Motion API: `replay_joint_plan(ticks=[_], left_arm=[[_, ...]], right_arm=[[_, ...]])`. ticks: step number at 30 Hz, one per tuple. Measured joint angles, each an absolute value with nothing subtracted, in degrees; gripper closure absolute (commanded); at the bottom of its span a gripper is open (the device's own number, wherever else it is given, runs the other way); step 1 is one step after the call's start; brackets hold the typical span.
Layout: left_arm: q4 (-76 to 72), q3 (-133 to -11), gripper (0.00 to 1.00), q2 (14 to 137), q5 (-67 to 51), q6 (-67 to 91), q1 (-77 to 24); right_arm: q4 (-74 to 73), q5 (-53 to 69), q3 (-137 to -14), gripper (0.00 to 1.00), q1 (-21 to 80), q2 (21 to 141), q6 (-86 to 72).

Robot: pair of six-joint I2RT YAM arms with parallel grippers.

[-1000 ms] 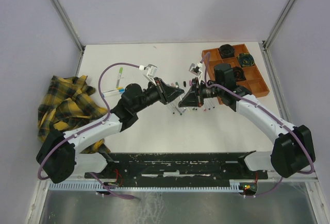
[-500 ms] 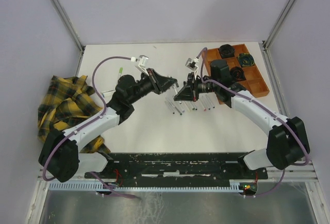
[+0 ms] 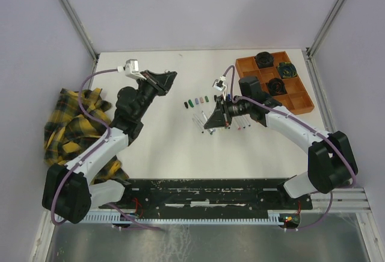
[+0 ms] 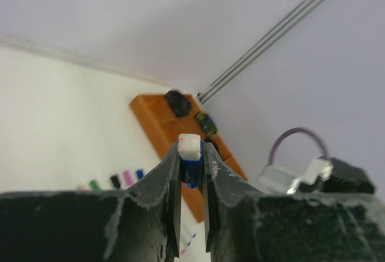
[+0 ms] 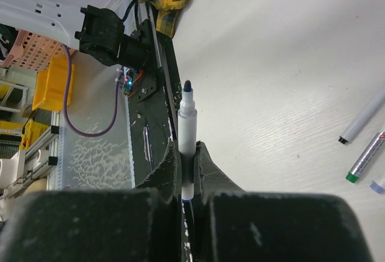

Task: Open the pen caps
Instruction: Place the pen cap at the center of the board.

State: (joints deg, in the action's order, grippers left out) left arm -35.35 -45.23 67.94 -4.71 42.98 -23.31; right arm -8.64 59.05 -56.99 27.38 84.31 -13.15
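My left gripper (image 3: 169,77) is raised over the table's back left, shut on a blue pen cap (image 4: 192,167) with a white end. My right gripper (image 3: 208,124) is raised over mid table, shut on a thin white-grey pen barrel (image 5: 185,131) whose dark tip is bare and points away from the wrist. A short row of loose pen caps (image 3: 196,101) lies between the two grippers; the left wrist view shows green, black, pink and blue ones (image 4: 115,181). Several uncapped pens (image 3: 239,123) lie beside the right gripper.
An orange tray (image 3: 299,101) holding black round objects sits at the back right, behind the right arm. A yellow plaid cloth (image 3: 75,123) is bunched at the left edge under the left arm. Several loose pens (image 5: 363,119) lie right of the right gripper.
The two grippers, close together a second ago, have come apart. The left arm swung back, left and up with the blue cap; the right gripper shifted slightly left with the barrel.
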Motion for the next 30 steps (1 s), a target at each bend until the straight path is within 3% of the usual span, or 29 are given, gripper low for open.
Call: replay_joint_plan(ticks=[6, 11, 19, 30], left_arm=[[-28.18, -35.99, 0.97, 68.16, -0.16, 44.25, -23.31], [-18.41, -35.75, 0.97, 75.13, 3.73, 46.89, -23.31], [-0.86, -49.04, 0.97, 92.9, 10.63, 48.16, -25.58], [7.64, -63.11, 0.91, 104.88, 14.76, 48.01, -28.21]], right_arm=[[-10.87, 58.22, -56.99, 1.0, 27.38, 84.31, -11.44], [-12.51, 57.43, -57.01, 1.0, 27.38, 84.38, -10.13], [-14.41, 56.49, -57.21, 1.0, 27.38, 85.14, -9.04], [-15.53, 56.4, -58.0, 1.0, 27.38, 85.3, -8.43]])
